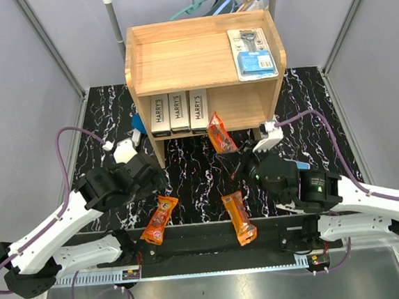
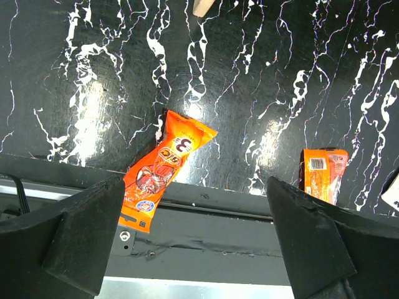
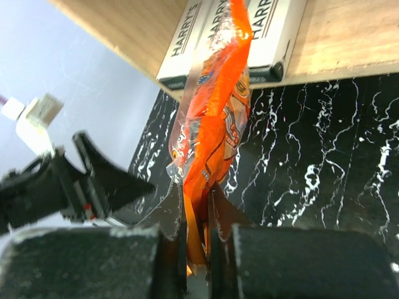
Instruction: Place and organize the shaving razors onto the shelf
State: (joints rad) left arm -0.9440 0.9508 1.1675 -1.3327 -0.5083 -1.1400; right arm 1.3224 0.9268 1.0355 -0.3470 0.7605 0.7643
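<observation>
Your right gripper grasps one packet by its tail, head leading to the shelf's lower front edge beside the boxes; your left gripper, released, hangs over a second packet at the table's near edge.

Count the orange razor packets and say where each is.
3. The held packet is in the right gripper before the shelf; the left packet and the middle packet lie on the table at its near edge. None seems hidden.

Upper centre, the shelf bears a blister pack top right, three boxes below; left packet and right packet lie lower centre, a third packet seemingly just before the boxes.
</observation>
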